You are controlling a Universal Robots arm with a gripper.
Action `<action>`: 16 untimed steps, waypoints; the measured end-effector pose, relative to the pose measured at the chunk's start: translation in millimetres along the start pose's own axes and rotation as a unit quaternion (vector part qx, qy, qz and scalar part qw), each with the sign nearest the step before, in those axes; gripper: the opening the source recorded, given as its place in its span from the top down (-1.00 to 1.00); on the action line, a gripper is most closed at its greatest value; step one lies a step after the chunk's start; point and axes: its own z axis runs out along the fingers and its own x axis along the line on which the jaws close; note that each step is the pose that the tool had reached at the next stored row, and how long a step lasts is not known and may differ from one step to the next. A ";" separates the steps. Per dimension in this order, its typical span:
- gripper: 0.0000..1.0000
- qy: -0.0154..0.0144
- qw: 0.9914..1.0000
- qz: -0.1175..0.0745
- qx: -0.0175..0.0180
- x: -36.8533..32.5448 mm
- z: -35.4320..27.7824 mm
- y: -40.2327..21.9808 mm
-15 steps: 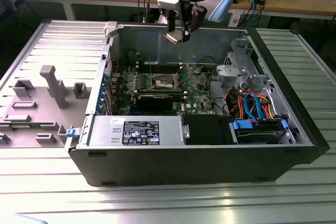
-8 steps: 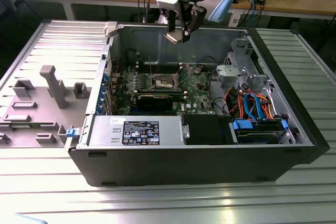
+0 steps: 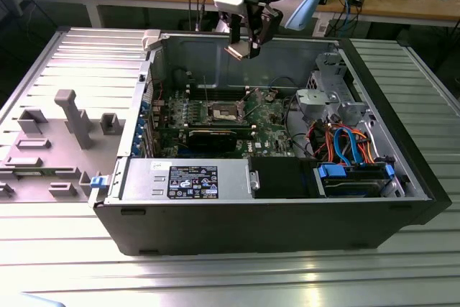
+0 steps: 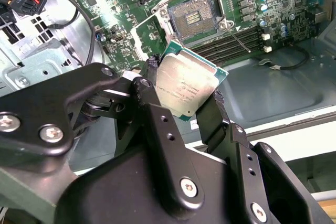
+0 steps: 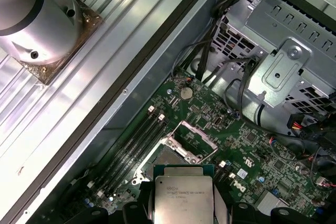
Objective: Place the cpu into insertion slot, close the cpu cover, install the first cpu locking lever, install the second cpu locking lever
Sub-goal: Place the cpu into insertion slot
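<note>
So my gripper (image 4: 185, 86) is pinched on the cpu (image 4: 191, 77) by its edges, hovering above the open computer case (image 3: 251, 213). Inside the case, on the green motherboard (image 4: 273, 19), the insertion slot (image 4: 193, 17) has its contacts exposed.

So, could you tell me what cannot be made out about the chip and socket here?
Small flat silvery square cpu: underside faces away in both wrist views; the black pincer covers its gripped edges.
Small square dark-centred insertion slot: contacts too small in the exterior view.
</note>
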 end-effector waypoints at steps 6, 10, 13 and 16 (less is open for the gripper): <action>-0.08 0.000 1.000 0.000 0.000 0.0 0.0 0.0; -0.08 -0.001 1.000 0.008 0.000 0.5 0.0 -0.6; -0.08 -0.001 1.000 0.011 0.000 2.8 -0.2 -3.4; -0.08 -0.002 1.000 0.017 0.000 4.5 -0.4 -5.6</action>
